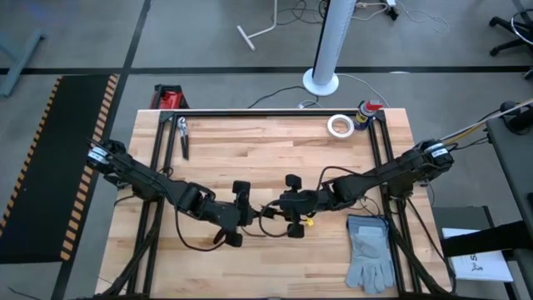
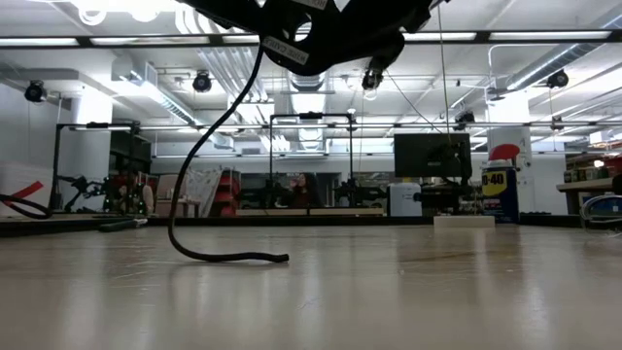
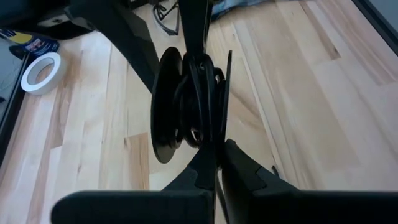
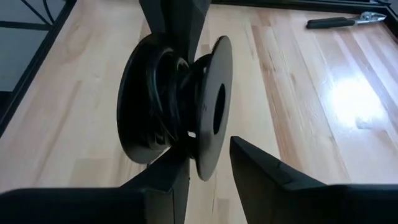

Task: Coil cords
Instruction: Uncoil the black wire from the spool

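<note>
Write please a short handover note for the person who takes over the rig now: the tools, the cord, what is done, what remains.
Left tool: over the table's middle, shut on one flange of the black spool.
Right tool: facing it, open, its fingers astride the spool's other flange.
Cord: several turns sit on the spool; a loose tail hangs down and lies on the table.
Done: part of the cord is wound.
Left: the tail is not yet wound in; probably wind it next, then set the spool down.

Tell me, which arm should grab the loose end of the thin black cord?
Probably left. The thin black cord's loose end lies on the wooden table beside the left gripper; the right gripper is farther off.
</note>
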`<control>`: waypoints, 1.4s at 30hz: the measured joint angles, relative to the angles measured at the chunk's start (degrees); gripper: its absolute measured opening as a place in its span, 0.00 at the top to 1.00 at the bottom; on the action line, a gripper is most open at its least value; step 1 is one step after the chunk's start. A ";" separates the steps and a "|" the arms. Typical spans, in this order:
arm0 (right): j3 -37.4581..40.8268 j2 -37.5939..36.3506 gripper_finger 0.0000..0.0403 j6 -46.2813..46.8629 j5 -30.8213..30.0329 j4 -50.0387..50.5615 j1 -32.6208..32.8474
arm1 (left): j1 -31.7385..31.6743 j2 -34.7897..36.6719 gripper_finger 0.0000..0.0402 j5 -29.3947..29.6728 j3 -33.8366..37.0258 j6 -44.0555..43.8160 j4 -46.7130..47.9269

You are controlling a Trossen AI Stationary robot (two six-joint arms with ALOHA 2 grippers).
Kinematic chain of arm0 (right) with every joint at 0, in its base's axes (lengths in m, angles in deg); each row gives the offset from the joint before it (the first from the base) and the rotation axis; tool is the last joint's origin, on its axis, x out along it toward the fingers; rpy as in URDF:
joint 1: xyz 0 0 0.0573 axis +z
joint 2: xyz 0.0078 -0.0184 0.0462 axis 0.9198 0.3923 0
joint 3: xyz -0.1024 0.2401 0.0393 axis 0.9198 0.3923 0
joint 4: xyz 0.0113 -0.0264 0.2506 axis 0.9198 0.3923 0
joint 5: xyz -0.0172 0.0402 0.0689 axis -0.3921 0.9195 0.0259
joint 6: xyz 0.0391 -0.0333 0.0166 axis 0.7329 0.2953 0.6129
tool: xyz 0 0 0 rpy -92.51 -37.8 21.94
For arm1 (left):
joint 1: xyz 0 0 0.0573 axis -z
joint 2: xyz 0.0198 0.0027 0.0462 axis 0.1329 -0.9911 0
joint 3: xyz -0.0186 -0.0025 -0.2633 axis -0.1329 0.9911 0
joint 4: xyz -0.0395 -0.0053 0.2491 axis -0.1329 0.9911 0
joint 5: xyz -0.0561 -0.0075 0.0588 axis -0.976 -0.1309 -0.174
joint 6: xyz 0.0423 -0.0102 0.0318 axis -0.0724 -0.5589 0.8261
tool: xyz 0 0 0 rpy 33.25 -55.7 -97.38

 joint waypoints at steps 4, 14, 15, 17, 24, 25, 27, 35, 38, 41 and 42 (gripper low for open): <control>0.00 0.50 0.78 -0.71 -0.40 -0.45 0.00 | 0.00 0.00 1.00 0.00 0.00 0.01 -0.24; 0.00 0.50 0.98 -3.21 -1.62 -1.60 -0.07 | 0.00 0.02 1.00 -0.04 0.13 -0.28 -0.72; 0.00 0.50 0.99 -3.23 -1.54 -1.62 -0.12 | 0.02 0.02 1.00 -0.02 0.13 -0.52 -0.72; 0.00 0.50 0.99 -3.06 -1.56 -1.66 -0.14 | 0.00 0.02 0.98 0.04 0.13 -0.72 -0.70; 0.00 0.48 1.00 -2.55 -3.52 -1.25 -0.17 | 0.04 0.26 0.84 4.07 0.20 -2.64 0.13; -0.01 0.48 1.00 -2.53 -4.06 -1.19 -0.13 | 0.04 0.28 0.81 4.66 0.18 -2.92 0.09; -0.07 0.46 1.00 -2.58 -5.25 -0.58 -0.03 | 0.00 0.32 0.77 4.93 0.03 -3.32 0.39; -0.07 0.44 1.00 -3.06 -5.62 -0.01 0.09 | 0.05 0.65 0.68 5.94 -2.72 -5.94 6.65; -0.07 0.44 1.00 -3.24 -6.87 0.51 0.15 | 0.18 1.12 0.69 6.34 -4.41 -7.65 9.74; -0.07 0.44 1.00 -3.32 -9.18 2.54 0.39 | 0.22 1.44 0.71 6.40 -5.57 -13.06 12.25; -0.07 0.42 1.00 -3.34 -9.86 3.08 0.49 | 0.22 1.44 0.72 6.41 -5.72 -15.52 13.21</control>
